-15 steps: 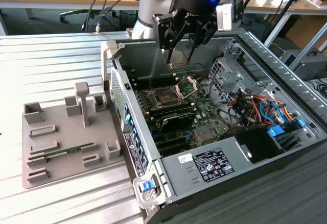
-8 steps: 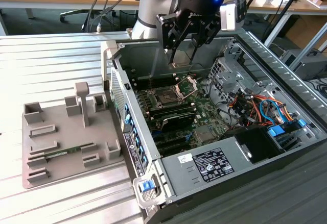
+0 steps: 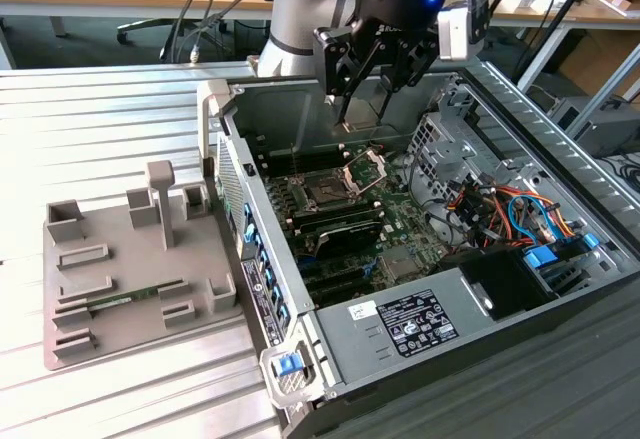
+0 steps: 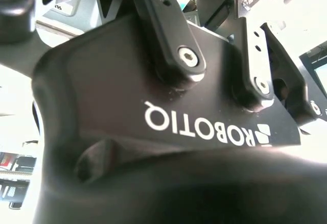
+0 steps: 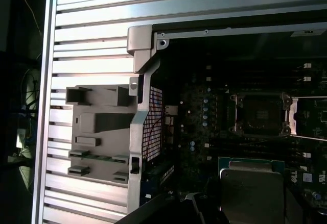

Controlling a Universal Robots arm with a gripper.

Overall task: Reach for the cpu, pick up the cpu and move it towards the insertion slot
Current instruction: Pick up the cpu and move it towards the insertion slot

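The cpu (image 5: 250,189), a silvery square on a green edge, hangs close to the camera in the first wrist view, above the motherboard and apart from the insertion slot (image 5: 258,114). In the exterior view my gripper (image 3: 362,117) hovers inside the open computer case, above and slightly behind the insertion slot (image 3: 325,192), its fingers drawn in on the cpu. The slot's silver hinged frame (image 3: 366,169) stands folded open. The second wrist view looks along the gripper's black housing (image 4: 168,106).
A grey fixture tray (image 3: 130,259) lies on the ribbed metal table at the exterior view's left, with a green memory stick (image 3: 135,300) on it. The case wall (image 3: 230,159), drive cage (image 3: 440,139), coloured cables (image 3: 495,209) and power supply (image 3: 420,321) surround the board.
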